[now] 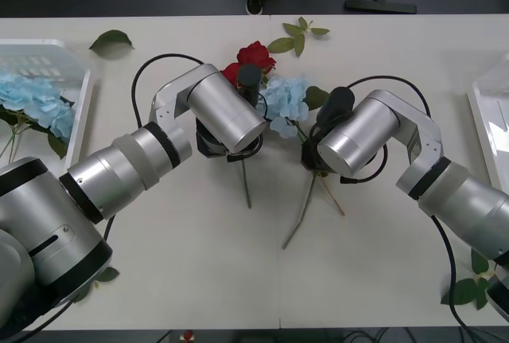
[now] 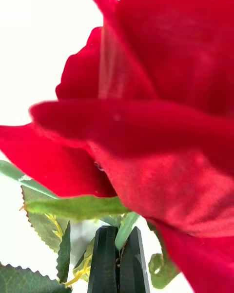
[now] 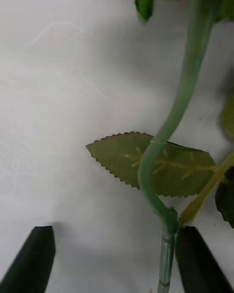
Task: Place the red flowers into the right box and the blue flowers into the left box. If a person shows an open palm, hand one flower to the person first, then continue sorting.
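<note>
Red flowers [image 1: 253, 56] and a blue flower [image 1: 285, 100] lie bunched at the table's middle, their stems [image 1: 246, 184] trailing toward me. My left gripper [image 1: 249, 76] hangs over the stems. In the left wrist view it [image 3: 117, 232] is open, with a green stem [image 3: 180, 107] and a toothed leaf [image 3: 156, 163] between its black fingers, close to one of them. My right gripper [image 1: 338, 103] sits at the blue flower's right side. In the right wrist view it [image 2: 118, 232] is shut on a thin green stem under a big red bloom [image 2: 161, 107]. Blue flowers [image 1: 32, 100] lie in the left box [image 1: 79, 112].
The right box [image 1: 485, 112] shows its rim at the table's right edge. Loose green leaf sprigs lie at the back left [image 1: 111, 39], back centre [image 1: 298, 34] and near right [image 1: 469, 287]. Bare tabletop [image 1: 238, 271] stretches toward me.
</note>
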Robot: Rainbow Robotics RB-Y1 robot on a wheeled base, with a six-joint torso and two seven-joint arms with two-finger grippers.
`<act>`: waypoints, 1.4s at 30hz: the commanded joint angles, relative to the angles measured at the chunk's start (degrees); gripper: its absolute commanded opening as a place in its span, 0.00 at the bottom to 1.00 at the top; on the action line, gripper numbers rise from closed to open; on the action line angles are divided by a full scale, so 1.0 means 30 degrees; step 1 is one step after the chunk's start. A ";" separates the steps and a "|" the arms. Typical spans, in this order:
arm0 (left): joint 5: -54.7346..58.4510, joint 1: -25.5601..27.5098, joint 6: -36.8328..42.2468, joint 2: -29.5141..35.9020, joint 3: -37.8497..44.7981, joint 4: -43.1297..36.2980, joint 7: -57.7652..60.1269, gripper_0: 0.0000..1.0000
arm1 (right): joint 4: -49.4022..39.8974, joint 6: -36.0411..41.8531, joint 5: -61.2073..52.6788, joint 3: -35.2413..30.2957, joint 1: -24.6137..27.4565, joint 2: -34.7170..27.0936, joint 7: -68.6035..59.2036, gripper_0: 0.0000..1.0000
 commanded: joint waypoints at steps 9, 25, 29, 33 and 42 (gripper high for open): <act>-0.0105 -0.0746 0.0101 -0.0311 -0.0067 0.0199 0.0062 0.00 | -0.1296 0.2486 -0.0877 -0.1881 -0.0305 -0.1584 0.1279 0.00; -0.1013 -0.0746 0.2650 0.0538 0.2628 -0.1999 -0.3951 0.00 | -0.5632 0.9048 -0.5828 -0.6510 -0.1565 -0.5275 0.4766 0.00; -0.0867 -0.0424 0.4232 0.1329 0.3829 -0.4489 -0.5943 0.00 | -0.5719 1.0132 -0.7117 -0.8092 -0.2004 -0.5949 0.6553 0.00; -0.0222 0.0631 0.4613 0.2355 0.4796 -0.7858 -0.8111 0.00 | -0.5719 1.1216 -0.8113 -0.9235 -0.2502 -0.6594 0.8047 0.00; 0.2268 0.3619 0.4291 0.4845 0.6730 -1.5505 -1.2096 0.00 | -0.5778 1.2066 -0.9256 -1.0406 -0.2883 -0.7853 1.0010 0.00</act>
